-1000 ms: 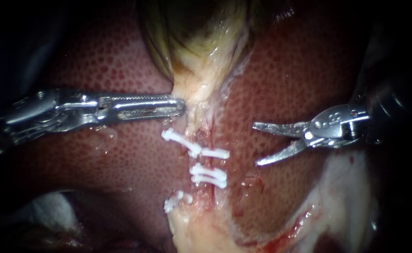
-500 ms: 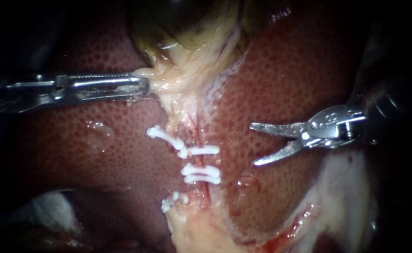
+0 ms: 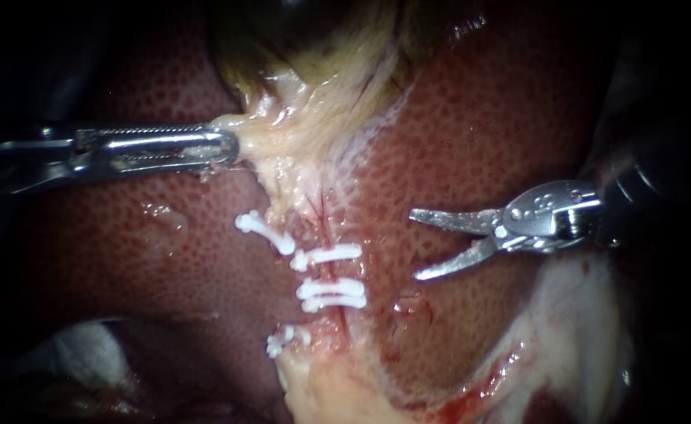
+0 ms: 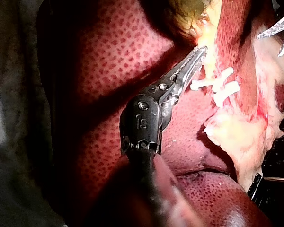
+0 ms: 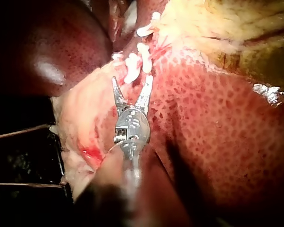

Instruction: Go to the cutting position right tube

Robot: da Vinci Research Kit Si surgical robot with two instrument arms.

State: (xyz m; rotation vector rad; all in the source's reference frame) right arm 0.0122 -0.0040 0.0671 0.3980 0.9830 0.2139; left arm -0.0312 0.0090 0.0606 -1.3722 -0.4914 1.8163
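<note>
My left instrument (image 3: 226,148) comes in from the left, its jaws shut on pale tissue at the gallbladder (image 3: 314,118) neck and holding it stretched leftward. Below, several white clips (image 3: 330,292) cross two thin tubes. The right tube (image 3: 328,272) runs downward with a bare stretch between its clips. My right instrument (image 3: 413,245) has two slim blades standing open, pointing left, a short way to the right of those clips over the liver (image 3: 471,133). In the right wrist view its blades (image 5: 132,92) sit just short of the clips (image 5: 135,64). The left wrist view shows the left jaws (image 4: 199,51) on yellowish tissue.
Pale fatty tissue (image 3: 338,385) lies below the clips and a whitish, blood-streaked band (image 3: 573,330) runs under the right instrument. White gauze (image 3: 78,349) shows at lower left. Liver (image 3: 126,259) surrounds the tubes on both sides.
My left instrument took hold of the gallbladder neck tissue and drew it left and slightly up, dragging the clips leftward. My right instrument edged left toward the clips, blades still open.
</note>
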